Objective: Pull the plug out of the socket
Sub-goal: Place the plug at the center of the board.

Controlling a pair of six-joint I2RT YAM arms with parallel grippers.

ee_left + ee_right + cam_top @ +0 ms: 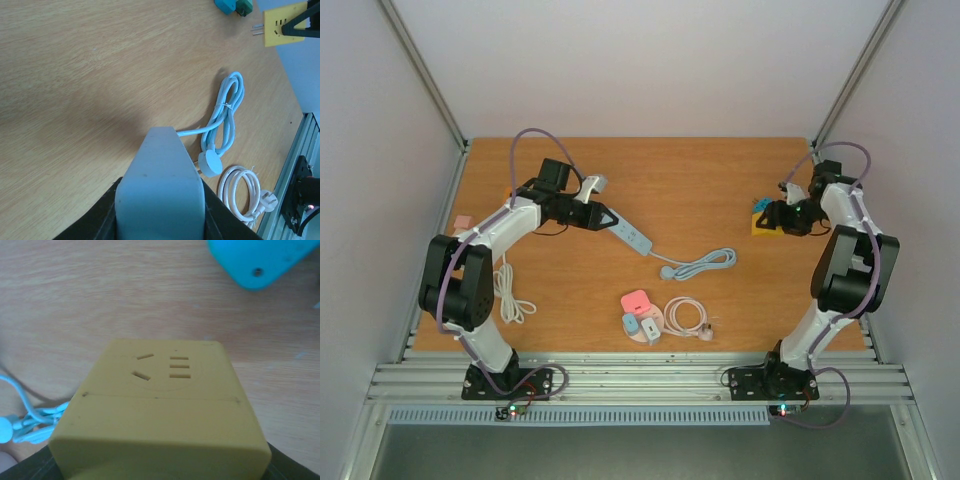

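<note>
The left fingers (pixel 107 221) clamp 1 end of the power strip (pixel 160 190), likely to anchor it, its pale-blue plug (pixel 210 163) apparently already free on the desk (pixel 75 75) just beside it, while the right fingers (pixel 295 466) hold a yellow socket cube (pixel 160 415).

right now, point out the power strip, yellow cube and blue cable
power strip (pixel 160 185): left wrist view, top face
yellow cube (pixel 165 410): right wrist view, top face
blue cable (pixel 226 106): left wrist view, tied middle

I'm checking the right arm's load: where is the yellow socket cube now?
Top view: the yellow socket cube is at the right side of the table, gripped by the right gripper, a teal adapter just beyond it.
</note>
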